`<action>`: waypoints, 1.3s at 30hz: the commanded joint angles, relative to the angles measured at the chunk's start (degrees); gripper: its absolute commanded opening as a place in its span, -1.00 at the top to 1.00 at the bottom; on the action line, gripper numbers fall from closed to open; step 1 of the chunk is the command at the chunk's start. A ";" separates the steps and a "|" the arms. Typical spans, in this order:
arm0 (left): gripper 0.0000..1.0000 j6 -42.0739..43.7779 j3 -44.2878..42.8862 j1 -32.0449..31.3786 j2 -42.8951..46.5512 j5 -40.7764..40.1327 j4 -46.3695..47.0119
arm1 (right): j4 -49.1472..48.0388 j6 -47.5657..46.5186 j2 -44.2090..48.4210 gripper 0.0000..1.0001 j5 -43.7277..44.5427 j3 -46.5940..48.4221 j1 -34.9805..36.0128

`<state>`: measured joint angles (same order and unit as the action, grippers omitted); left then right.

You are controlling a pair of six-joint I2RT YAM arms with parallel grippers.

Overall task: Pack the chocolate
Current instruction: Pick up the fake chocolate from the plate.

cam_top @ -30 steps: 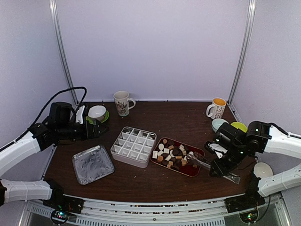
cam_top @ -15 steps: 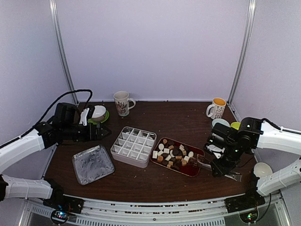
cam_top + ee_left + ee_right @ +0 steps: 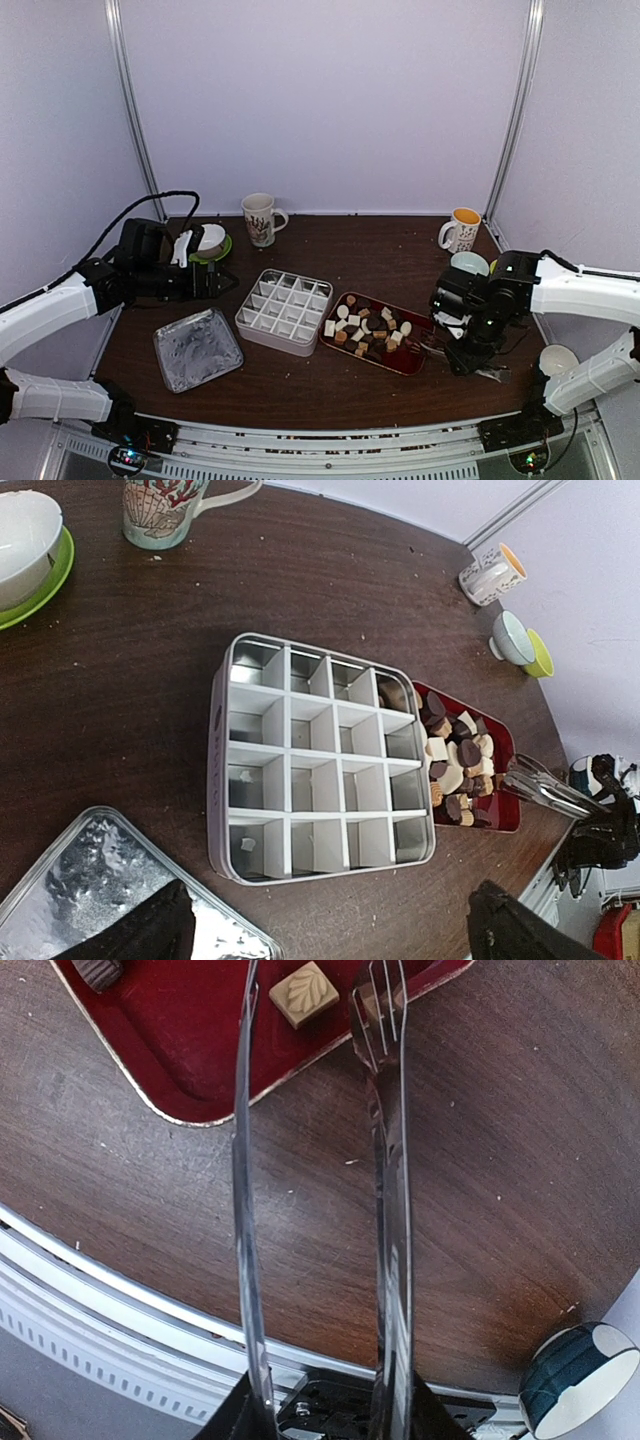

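Overhead, my left gripper (image 3: 218,283) hangs with jaws wide apart near the table's (image 3: 350,250) left edge. My right gripper (image 3: 328,1415) clamps the metal tongs (image 3: 388,1160). The chocolate (image 3: 368,328) lies heaped in the red tray (image 3: 180,1050) toward the front edge, with one tan square (image 3: 303,992) between the tong tips.

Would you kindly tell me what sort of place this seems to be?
Probably a robotics test booth: plain white walls on metal posts, and a table staged with a divided tin and a red tray of chocolate.
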<state>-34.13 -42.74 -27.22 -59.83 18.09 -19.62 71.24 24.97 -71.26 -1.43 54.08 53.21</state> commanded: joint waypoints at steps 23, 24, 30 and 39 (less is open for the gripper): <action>-0.95 1.08 -0.93 -0.20 -0.98 0.63 2.04 | -3.02 -1.64 1.36 0.42 -3.04 7.37 0.54; -0.95 1.16 -0.98 -0.24 -1.10 0.63 2.04 | -3.56 -1.74 1.36 0.43 -3.42 8.23 0.58; -0.95 1.99 -1.51 -0.23 -1.28 0.38 0.34 | -3.23 -1.77 -0.18 0.46 -2.26 9.25 0.58; -0.95 2.14 -1.39 -0.20 -1.23 -0.11 0.28 | -6.75 -1.59 -1.52 0.45 -3.09 10.04 0.66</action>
<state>-33.01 -42.74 -27.22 -60.97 18.20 -20.23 67.00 23.73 -71.83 -4.49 62.67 53.41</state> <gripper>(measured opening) 0.976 0.275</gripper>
